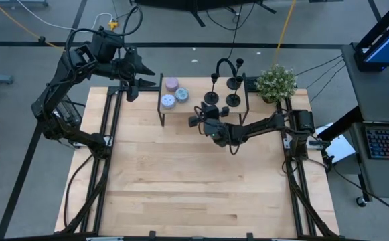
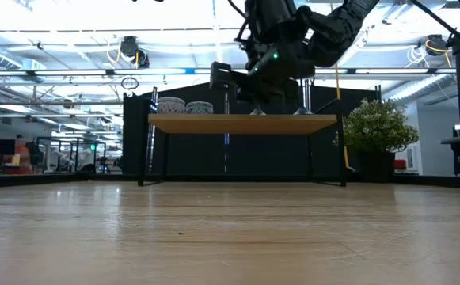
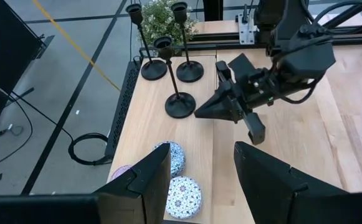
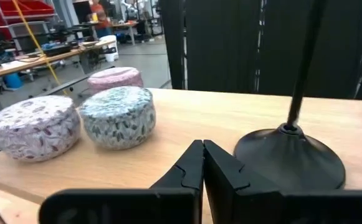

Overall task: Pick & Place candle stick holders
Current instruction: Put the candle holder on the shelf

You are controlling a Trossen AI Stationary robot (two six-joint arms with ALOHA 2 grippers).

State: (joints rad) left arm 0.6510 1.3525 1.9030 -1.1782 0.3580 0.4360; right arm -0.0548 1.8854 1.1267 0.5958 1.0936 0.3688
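- I am holding my right gripper [image 4: 202,163] low at the front edge of the small raised wooden shelf [image 1: 187,107], its two fingertips pressed together with nothing between them.
- Just beyond those tips, the nearest candle stick holder [image 4: 290,155] is standing upright on the shelf, its round black base just ahead and slightly to one side of my fingers, not touching them.
- Beside it on the shelf, three patterned candle tins [image 4: 118,116] are sitting close together, one pale blue, one lilac, one pinkish behind.
- From above, the other two candle stick holders [image 1: 234,83] are standing farther right on the shelf, near a small potted plant [image 1: 276,82].
- My left gripper [image 3: 199,180] is waiting off the table's far left corner, fingers partly open and empty, looking across at the shelf.
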